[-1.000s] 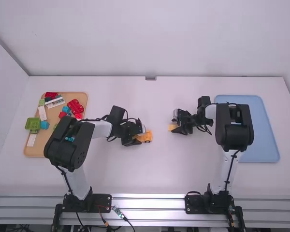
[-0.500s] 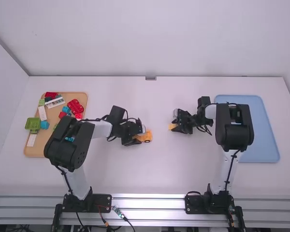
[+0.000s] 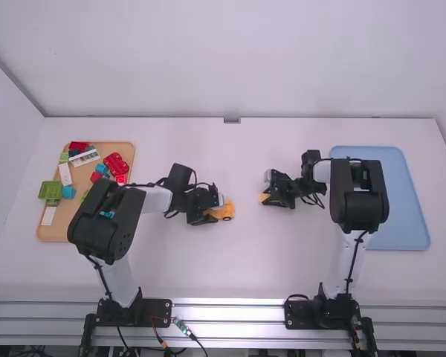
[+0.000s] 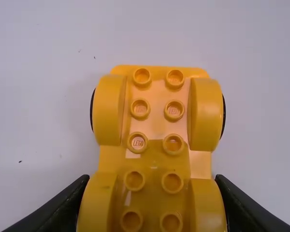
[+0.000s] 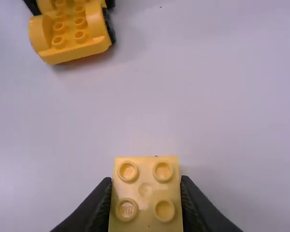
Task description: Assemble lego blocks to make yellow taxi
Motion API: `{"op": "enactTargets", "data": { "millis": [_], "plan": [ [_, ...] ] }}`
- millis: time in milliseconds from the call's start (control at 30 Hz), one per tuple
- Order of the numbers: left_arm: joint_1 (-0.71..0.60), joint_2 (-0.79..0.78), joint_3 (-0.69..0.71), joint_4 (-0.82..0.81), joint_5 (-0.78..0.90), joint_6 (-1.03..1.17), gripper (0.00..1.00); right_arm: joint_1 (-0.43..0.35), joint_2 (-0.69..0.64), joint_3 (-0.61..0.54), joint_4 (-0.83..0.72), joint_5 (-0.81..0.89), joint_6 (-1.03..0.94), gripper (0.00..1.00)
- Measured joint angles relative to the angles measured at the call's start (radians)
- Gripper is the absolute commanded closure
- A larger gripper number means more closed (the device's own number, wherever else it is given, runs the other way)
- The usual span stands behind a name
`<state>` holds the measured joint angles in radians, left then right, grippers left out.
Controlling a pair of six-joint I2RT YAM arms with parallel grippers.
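The yellow car base (image 3: 224, 210) is between the bench's middle and its left edge, gripped by the left gripper (image 3: 210, 212). In the high view, black joints hide part of it, and one end with a wheel sticks out. The left wrist view gives the stud rows and the curved wheel arches, the fingers (image 4: 67, 205) pinching the base from either side at one pair of arches.

The right gripper (image 3: 269, 198) is about midway between the bench's left and right edges and has a small yellow block (image 3: 264, 198) pinched between its fingers. From above, the block is a yellow patch beside the black fingers; the right wrist view brings out its four round studs. That same view shows the car base, well apart from the block, with a black tyre along one side. I can't tell whether either piece touches the bench (image 3: 230, 268).

By the bench's left edge, a tan tray (image 3: 56, 232) holds red bricks (image 3: 115, 163), blue bricks (image 3: 68, 193) and a green piece (image 3: 50, 191) overhanging the tray's left edge. A blue tray (image 3: 405, 216) sits by the bench's right edge.
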<state>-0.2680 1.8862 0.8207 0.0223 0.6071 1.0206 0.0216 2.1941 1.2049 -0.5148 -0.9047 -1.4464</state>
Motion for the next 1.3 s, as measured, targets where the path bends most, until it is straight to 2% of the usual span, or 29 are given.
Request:
{"op": "enactTargets", "data": {
  "millis": [233, 567, 667, 800, 933, 1167, 1300],
  "plan": [
    [-0.006, -0.013, -0.050, 0.097, 0.008, -0.001, 0.98, 0.000, 0.000, 0.044, -0.037, 0.011, -0.019, 0.79],
    [-0.010, -0.018, -0.055, 0.098, 0.000, -0.003, 0.98, 0.008, 0.000, 0.046, -0.055, -0.002, -0.023, 0.82],
    [-0.010, -0.018, -0.042, 0.057, 0.000, -0.003, 0.98, 0.025, 0.000, 0.059, -0.086, -0.001, -0.024, 0.86],
    [-0.013, -0.018, -0.002, -0.049, -0.021, 0.006, 0.98, 0.093, 0.000, 0.105, -0.087, -0.002, -0.021, 0.90],
    [-0.014, -0.018, 0.005, -0.059, -0.029, 0.011, 0.98, 0.142, 0.000, 0.113, -0.086, -0.008, -0.020, 0.94],
    [-0.014, -0.018, 0.005, -0.059, -0.030, 0.012, 0.98, 0.161, 0.000, 0.113, -0.091, -0.024, -0.006, 1.00],
    [-0.014, -0.018, 0.005, -0.059, -0.030, 0.012, 0.98, 0.161, 0.000, 0.112, -0.089, -0.034, 0.010, 1.00]
  ]
}}
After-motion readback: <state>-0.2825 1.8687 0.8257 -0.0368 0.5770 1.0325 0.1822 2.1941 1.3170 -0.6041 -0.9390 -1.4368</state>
